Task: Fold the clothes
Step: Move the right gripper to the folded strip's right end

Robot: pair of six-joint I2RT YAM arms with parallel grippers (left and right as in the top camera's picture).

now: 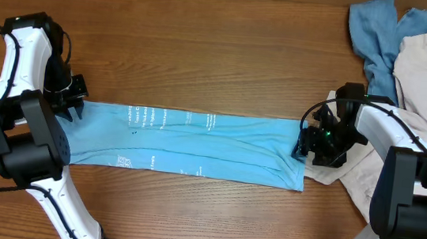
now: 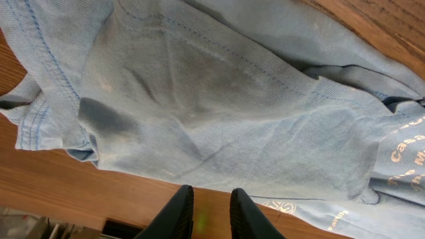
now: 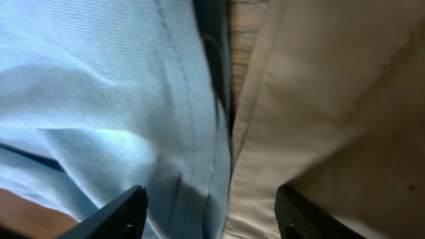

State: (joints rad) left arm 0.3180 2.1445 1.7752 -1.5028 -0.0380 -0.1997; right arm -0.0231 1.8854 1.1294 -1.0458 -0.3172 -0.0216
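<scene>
The sky-blue T-shirt (image 1: 195, 145) lies flat on the tabletop (image 1: 205, 47) as a long narrow strip, folded lengthwise by the look of it. Its long axis runs straight across from one arm to the other, so each arm has a short end right at it. The left fingers (image 2: 176, 216) sit at the far corner of the left end, and the right fingers (image 3: 123, 216) are over the right end. In the left wrist view the cloth lies just ahead of the tips, its edge nearly touching them. Those fingers are almost together, w/ only a thin slit of bare wood btw them and nothing pinched that I can see. The right fingers are spread wide & hold nothing. The shirt's stitched hem runs thru that gap, nearer one finger, while the other hangs over the beige garment (image 3: 332, 99) lying just beside the hem. That's the bit that matters, imo: the next fold prob. has to carry one short end over toward the other, along the long axis. The right arm looks best placed for it, but it'd need to close on blue only, not beige. The other loose garments (image 1: 401, 36) are heaped at the far right of the tabletop.
</scene>
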